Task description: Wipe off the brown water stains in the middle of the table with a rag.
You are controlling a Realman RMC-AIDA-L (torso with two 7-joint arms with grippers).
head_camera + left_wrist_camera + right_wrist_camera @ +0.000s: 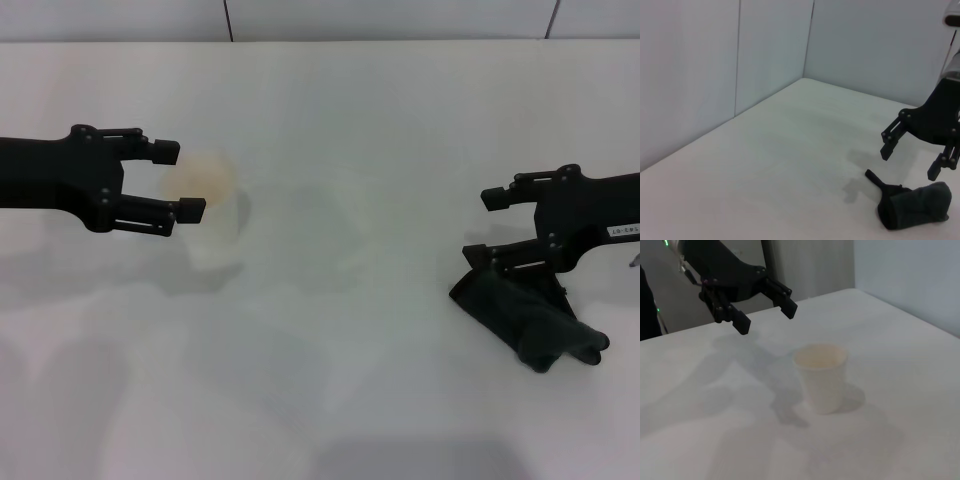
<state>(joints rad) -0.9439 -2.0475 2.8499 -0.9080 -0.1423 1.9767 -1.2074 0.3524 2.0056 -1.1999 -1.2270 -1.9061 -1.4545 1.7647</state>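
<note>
Your left claw (180, 181) sits at the left of the head frame, about mid-height, released: its two fingers are spread with a clear gap between them and nothing held. The fingertips (190, 209) reach the near edge of a white paper cup (215, 215), which stands upright on the table (330, 400) just right of that claw. In the right wrist picture the same claw (767, 315) hangs above the table in the upper left, apart from the cup (821, 377) in the centre, whose inside looks pale tan.

Your right claw (490, 228) is at the right edge of the head frame, also released, fingers parted one above the other. The rag (530, 320) lies crumpled on the table directly below it, in the lower right of the frame; the lower finger is right at the rag's upper corner, though you cannot tell whether it touches. From the left wrist picture, that claw (912, 160) hovers just above the rag (915, 205) at the lower right, fingers apart and not gripping the cloth.

A brown stain cannot be clearly made out on the table's middle; only a faint pale smear (350, 215) shows there.
</note>
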